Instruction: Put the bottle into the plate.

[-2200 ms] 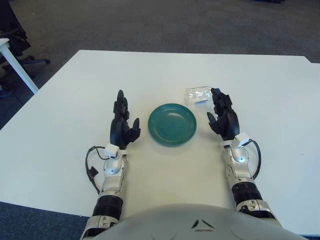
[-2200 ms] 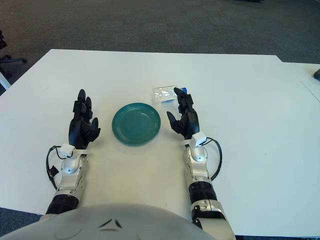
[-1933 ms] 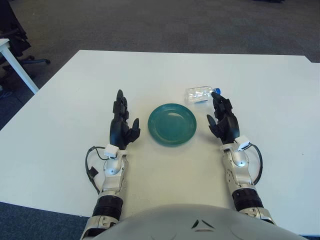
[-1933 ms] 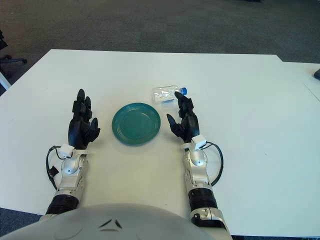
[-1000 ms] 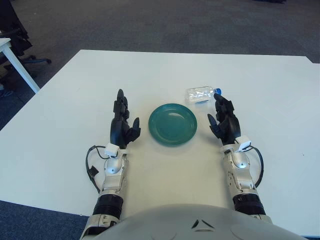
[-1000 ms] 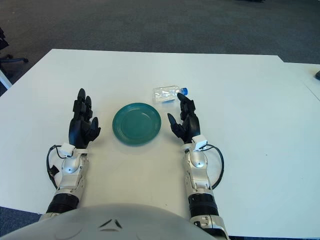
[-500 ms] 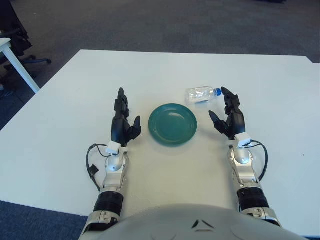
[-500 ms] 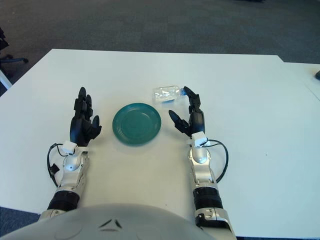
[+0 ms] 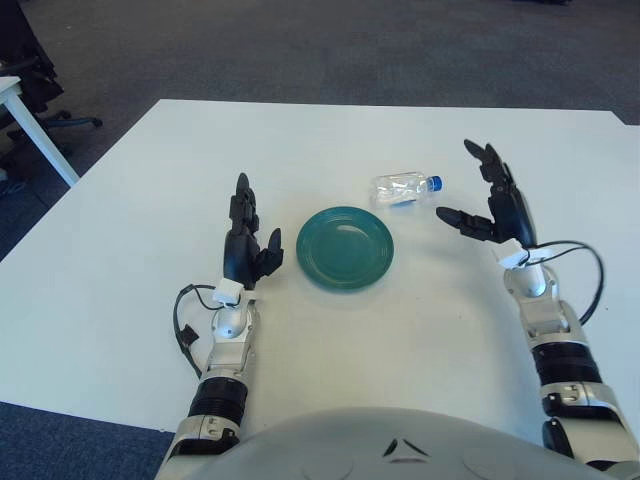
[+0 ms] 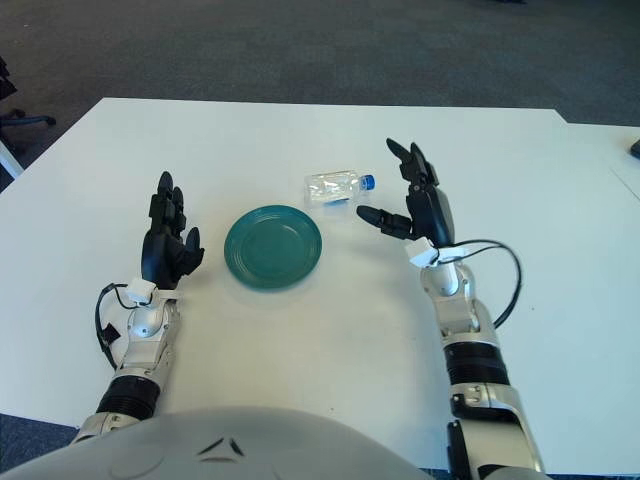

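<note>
We see a white table (image 9: 140, 200) with a round teal plate (image 9: 345, 248) near its middle, lying flat with nothing in it. Just beyond the plate's far right edge, a clear plastic water bottle (image 9: 404, 187) lies on its side on the tabletop, its blue cap (image 9: 436, 183) pointing toward our right; a small blue patch shows low on its body, and the bottle does not touch the plate. Our right hand (image 9: 495, 207) is to the right of the bottle, apart from it, with the palm turned toward the bottle and the plate. Its fingers (image 9: 489, 160) are spread wide, the two long ones reaching away from us and the thumb stretched out to the left toward the cap without meeting it; the hand holds nothing. A black cable (image 9: 585, 280) loops out from the right wrist. Our left hand (image 9: 244, 240) shows to the left of the plate, near its rim but not in contact with it, fingers extended upward and slightly apart, also gripping nothing. A thin black cable curls beside the left forearm. Beyond the table lies dark carpet (image 9: 330, 45), and the corner of another white table (image 9: 20, 110) shows at the far left.
</note>
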